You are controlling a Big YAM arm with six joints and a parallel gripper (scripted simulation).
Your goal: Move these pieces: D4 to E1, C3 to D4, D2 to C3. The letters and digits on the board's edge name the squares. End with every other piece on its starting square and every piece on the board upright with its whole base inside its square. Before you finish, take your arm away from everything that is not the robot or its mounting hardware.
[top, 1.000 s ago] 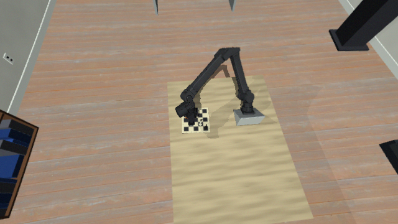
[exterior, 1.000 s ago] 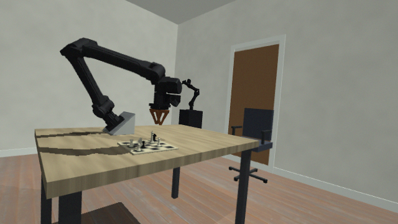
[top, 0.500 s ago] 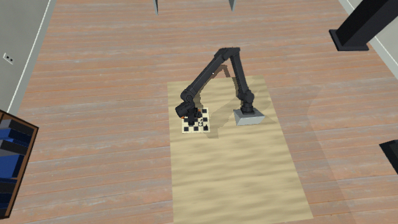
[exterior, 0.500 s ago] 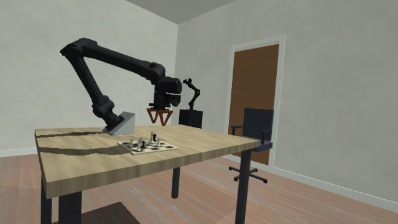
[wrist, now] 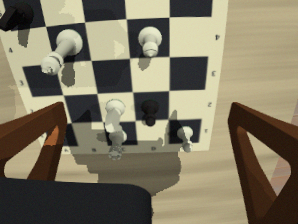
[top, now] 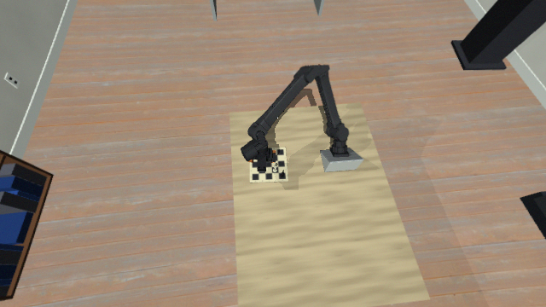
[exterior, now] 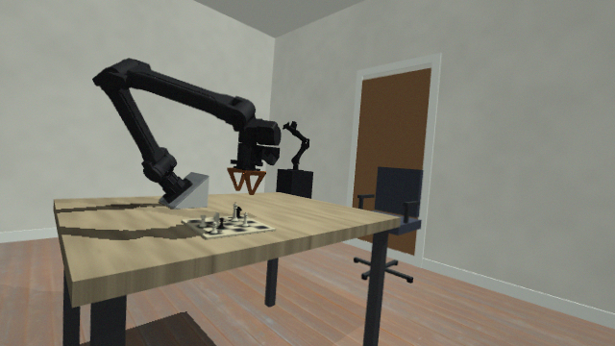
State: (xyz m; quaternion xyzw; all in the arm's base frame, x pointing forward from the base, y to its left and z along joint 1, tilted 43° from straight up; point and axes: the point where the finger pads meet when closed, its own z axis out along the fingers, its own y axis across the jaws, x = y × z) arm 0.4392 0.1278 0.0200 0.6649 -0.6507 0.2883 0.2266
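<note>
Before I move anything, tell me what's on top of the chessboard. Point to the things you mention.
The chessboard (wrist: 216, 90) (exterior: 207, 236) bears five white pieces and two black ones. The wrist view cuts off its far edge; anything there is unseen.

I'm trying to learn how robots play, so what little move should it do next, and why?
I'd bring the open end effector over the black pawn on D2. White pieces already stand on D4 and E1, while square C3 has none, so that pawn's move seems left.
</note>
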